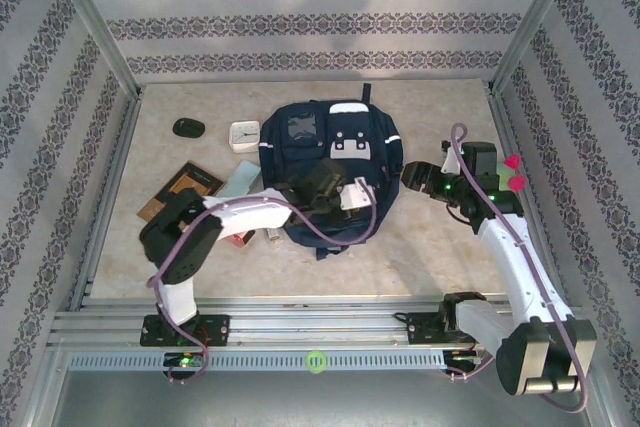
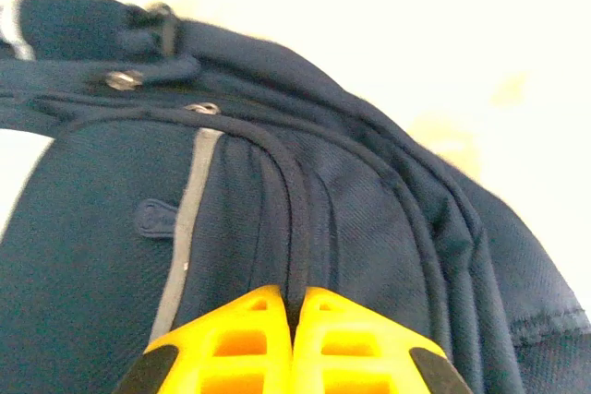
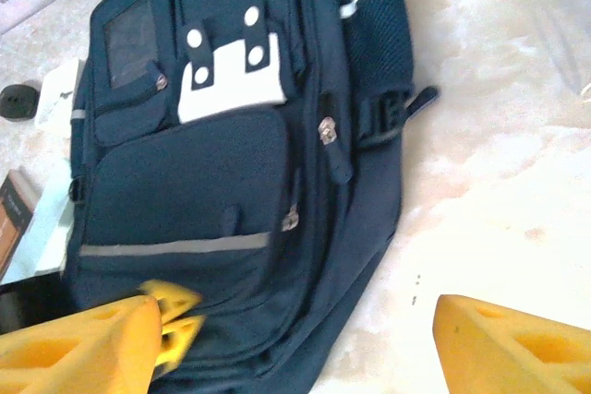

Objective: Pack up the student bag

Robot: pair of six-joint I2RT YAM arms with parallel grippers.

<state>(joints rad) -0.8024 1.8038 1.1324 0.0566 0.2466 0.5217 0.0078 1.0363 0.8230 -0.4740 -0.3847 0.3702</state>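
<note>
Two arms work over the tabletop [image 1: 430, 257]. The student bag [image 1: 318, 147] lies flat at the tabletop's middle, front side up, with its carry loop toward the far wall. Its pale grey buckle patch [image 3: 226, 80] sits above the front pocket [image 3: 185, 182]. The left gripper [image 2: 294, 300] is over the near half of the bag. Its yellow fingers [image 2: 245, 339] are pressed together with no gap, and the tips meet on a raised dark piping seam [image 2: 297, 219] of the navy fabric. I cannot tell whether any fabric is pinched between them. The right gripper [image 1: 412, 177] is just beside the bag's right edge. Its fingers [image 3: 503, 343] are spread wide and hold nothing, one over the bag's near corner and the other over bare tabletop. Left of the bag lie a small white clock [image 1: 243, 134], a black oval object [image 1: 188, 127] and a brown book [image 1: 180, 190]. The clock is just beside the bag and the other two lie farther left.
</note>
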